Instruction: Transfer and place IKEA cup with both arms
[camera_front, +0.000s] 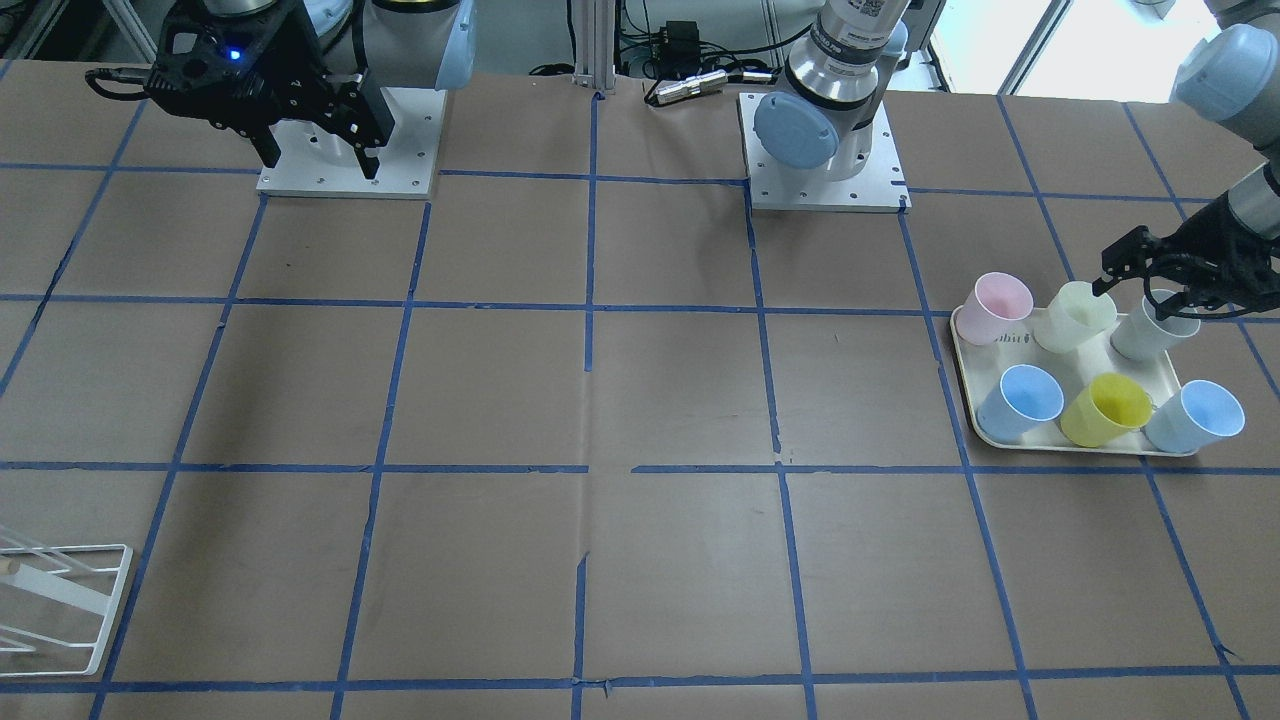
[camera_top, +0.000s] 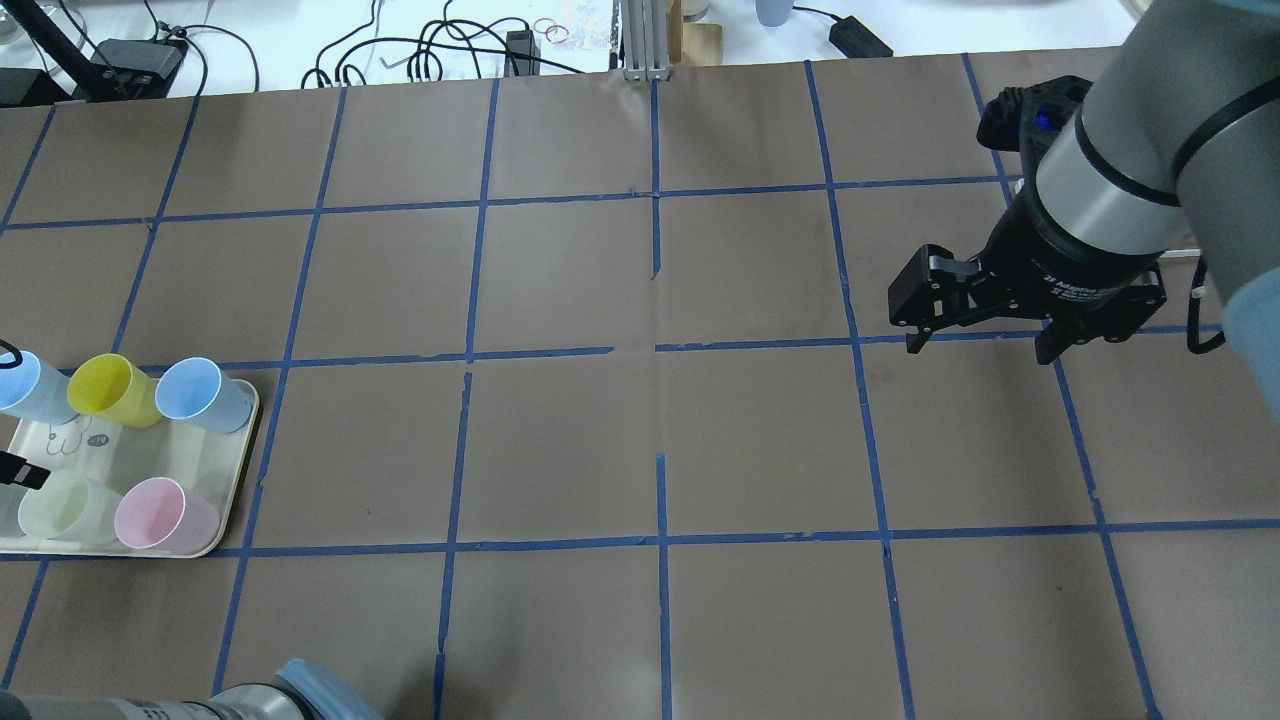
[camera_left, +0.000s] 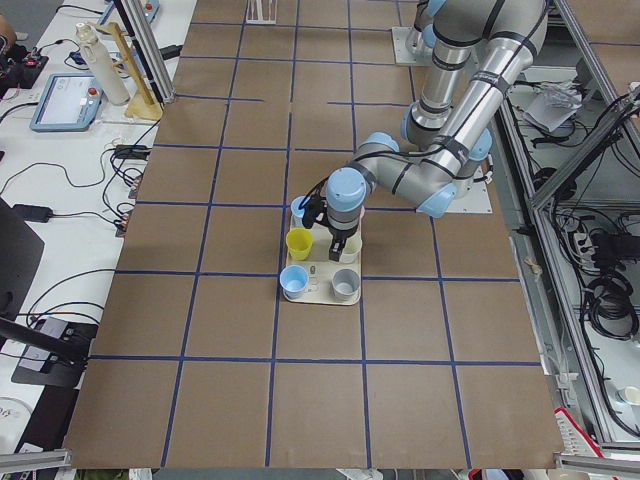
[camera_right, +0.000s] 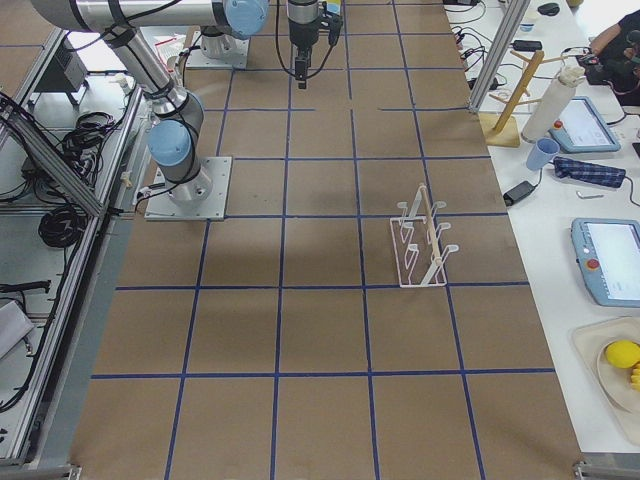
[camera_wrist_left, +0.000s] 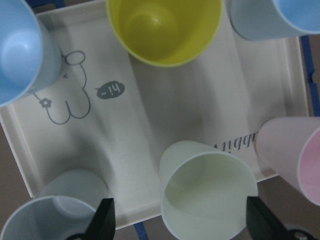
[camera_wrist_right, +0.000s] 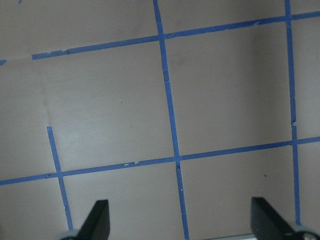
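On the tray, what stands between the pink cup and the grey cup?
The cream cup stands there, upright, between the pink cup and the grey cup. The left wrist view shows it best.

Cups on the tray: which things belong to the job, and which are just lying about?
In the job: IKEA cup; left gripper, open over it; right gripper, open.
Lying about: tray; yellow cup; pink cup; grey cup; two blue cups; wire rack.

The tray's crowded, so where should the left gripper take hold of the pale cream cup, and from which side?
Near the rim, from straight above: the cream cup stands upright, mouth up, with the grey cup and pink cup close beside it. The open left gripper hangs above it.
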